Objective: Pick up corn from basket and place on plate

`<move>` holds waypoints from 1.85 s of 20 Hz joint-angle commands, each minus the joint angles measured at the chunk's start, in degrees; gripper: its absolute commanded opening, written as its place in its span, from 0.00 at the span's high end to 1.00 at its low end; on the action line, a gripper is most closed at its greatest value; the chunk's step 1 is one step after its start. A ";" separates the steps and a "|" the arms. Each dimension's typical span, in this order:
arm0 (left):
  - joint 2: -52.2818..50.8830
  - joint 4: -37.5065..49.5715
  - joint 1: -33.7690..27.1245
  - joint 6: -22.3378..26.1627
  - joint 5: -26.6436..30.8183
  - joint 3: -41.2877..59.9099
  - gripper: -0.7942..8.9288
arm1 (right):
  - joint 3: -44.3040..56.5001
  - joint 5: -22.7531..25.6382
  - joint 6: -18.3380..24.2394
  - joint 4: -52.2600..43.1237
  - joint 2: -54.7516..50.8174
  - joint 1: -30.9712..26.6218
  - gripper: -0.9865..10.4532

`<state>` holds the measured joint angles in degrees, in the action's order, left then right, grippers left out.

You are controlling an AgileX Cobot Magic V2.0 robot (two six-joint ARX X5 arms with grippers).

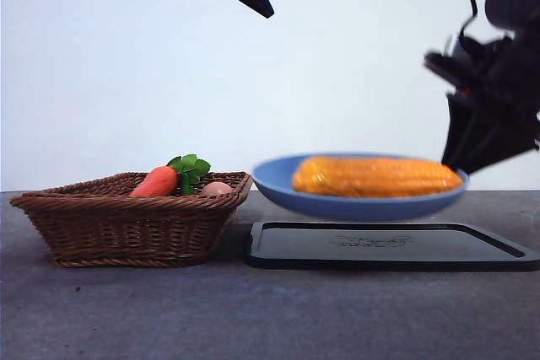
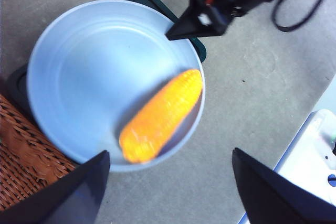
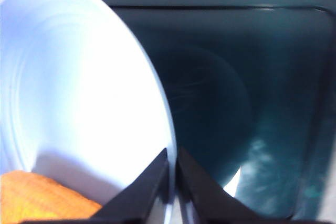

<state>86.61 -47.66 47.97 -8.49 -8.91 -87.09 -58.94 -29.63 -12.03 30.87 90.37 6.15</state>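
The yellow-orange corn (image 1: 375, 176) lies on the light-blue plate (image 1: 354, 206), toward its right side. The plate hangs tilted a little above the black tray. My right gripper (image 1: 451, 162) is shut on the plate's right rim; in the right wrist view its jaws (image 3: 173, 153) pinch the rim of the plate (image 3: 79, 77), with the corn (image 3: 37, 198) close by. My left gripper (image 2: 169, 153) is open and empty, high over the plate (image 2: 94, 77) and corn (image 2: 163, 116). The wicker basket (image 1: 126, 225) stands at the left.
A carrot (image 1: 156, 181) with green leaves and a pinkish egg (image 1: 217, 188) lie in the basket. The black tray (image 1: 388, 246) sits on the grey table under the plate. A white object (image 2: 315, 150) lies at the table's edge.
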 commanded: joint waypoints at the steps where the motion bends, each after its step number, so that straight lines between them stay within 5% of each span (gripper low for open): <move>1: 0.17 0.48 0.37 0.55 0.11 -1.49 0.53 | -2.69 -0.33 0.66 -1.44 4.44 -1.18 0.91; 17: 0.17 0.92 0.31 0.52 0.13 -1.49 0.53 | -8.94 0.07 3.72 -1.33 16.04 -3.65 0.91; 23: 0.17 0.92 -0.13 0.57 0.13 -1.49 0.53 | -9.01 -0.52 3.48 -0.31 15.12 -3.67 0.73; 30: 0.17 0.83 -0.98 0.79 0.13 -1.49 0.53 | -9.01 -0.31 3.80 5.11 3.13 -3.76 0.73; 37: 0.17 0.70 -1.18 0.98 0.13 -1.49 0.54 | -9.01 -0.31 9.38 23.15 -15.87 1.16 0.73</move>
<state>86.61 -47.42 46.46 -8.25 -8.88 -87.09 -66.76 -29.87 -4.36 53.91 73.93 7.14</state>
